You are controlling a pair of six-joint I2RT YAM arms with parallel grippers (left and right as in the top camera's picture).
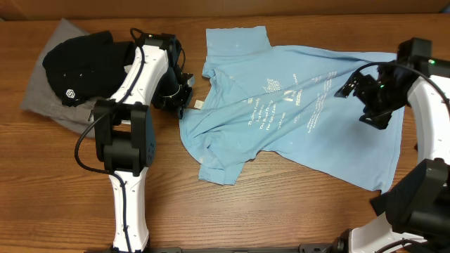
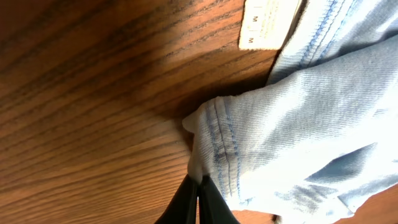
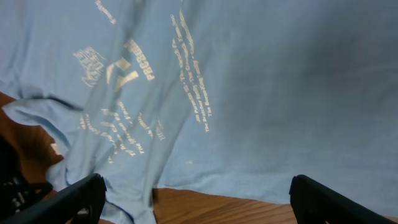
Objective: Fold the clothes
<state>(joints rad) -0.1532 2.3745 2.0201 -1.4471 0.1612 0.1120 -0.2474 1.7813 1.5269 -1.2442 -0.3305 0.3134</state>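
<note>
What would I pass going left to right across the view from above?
Grey cloth with a black garment lying on it → left pincer → light blue T-shirt → right pincer, above the shirt's right part.

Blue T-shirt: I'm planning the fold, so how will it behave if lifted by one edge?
Probably floppy: the blue T-shirt lies in creases and bunched folds. It would likely drape and drag rather than hold shape. Thin knit at the left end effector suggests it's light.

Overhead looks straight down at the table (image 1: 281, 211); the 2 wrist views hang close above the blue shirt (image 1: 302, 119).
</note>
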